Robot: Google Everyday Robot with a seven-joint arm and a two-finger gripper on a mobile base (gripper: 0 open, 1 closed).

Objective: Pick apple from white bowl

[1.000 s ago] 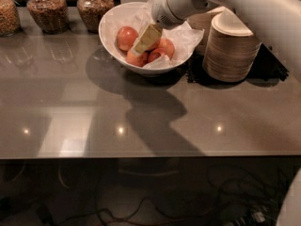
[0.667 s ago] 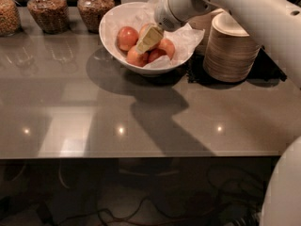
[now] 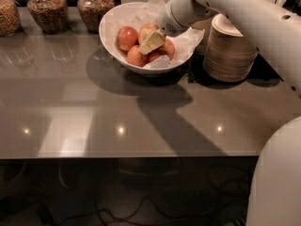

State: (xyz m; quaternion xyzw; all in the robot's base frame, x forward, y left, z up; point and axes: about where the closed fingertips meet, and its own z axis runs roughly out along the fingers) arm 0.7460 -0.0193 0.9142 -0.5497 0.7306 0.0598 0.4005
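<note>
**Robot gripper (image 3: 152, 42) lowered into the white bowl (image 3: 113, 51) of apples**

Nearest us, a glossy grey table (image 3: 141, 121) stretches in front of the gripper. Beyond that bare surface stands the white bowl, lined with crinkled paper. The gripper is down inside it, among several red apples, and we cannot tell whether it is open or closed. The apple (image 3: 146, 30), red with a pale yellowish blush, lies just behind the gripper. To the gripper's right stands a stack of beige bowls (image 3: 230, 53). Farther back, to its left, are brown jars (image 3: 44, 8).
</note>
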